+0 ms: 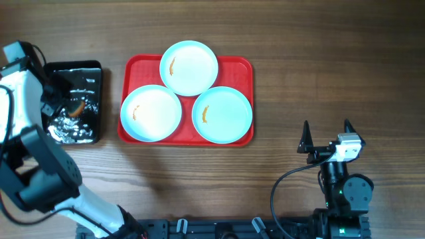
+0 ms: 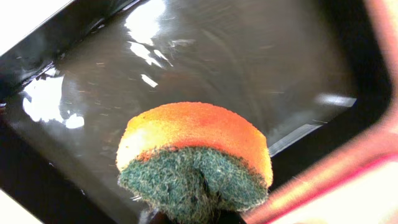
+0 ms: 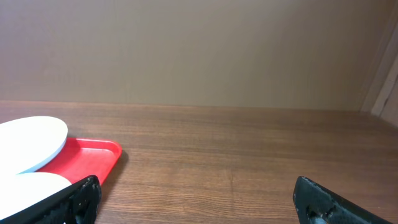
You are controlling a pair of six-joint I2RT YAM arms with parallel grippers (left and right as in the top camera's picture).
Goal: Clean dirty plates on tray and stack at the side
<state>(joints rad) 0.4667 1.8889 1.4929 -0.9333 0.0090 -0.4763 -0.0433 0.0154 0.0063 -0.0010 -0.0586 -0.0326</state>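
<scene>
While three plates (image 1: 189,68) (image 1: 151,113) (image 1: 222,114) lie smeared, one tray (image 1: 139,70)

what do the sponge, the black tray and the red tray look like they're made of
sponge: soft orange foam with a coarse green fibrous scouring layer; it is bent into a curve, so it looks squashy.
black tray: probably glossy plastic; sharp white glints, and the surface looks wet.
red tray: likely moulded plastic, smooth with a dull sheen, rounded corners and a raised rim.
</scene>
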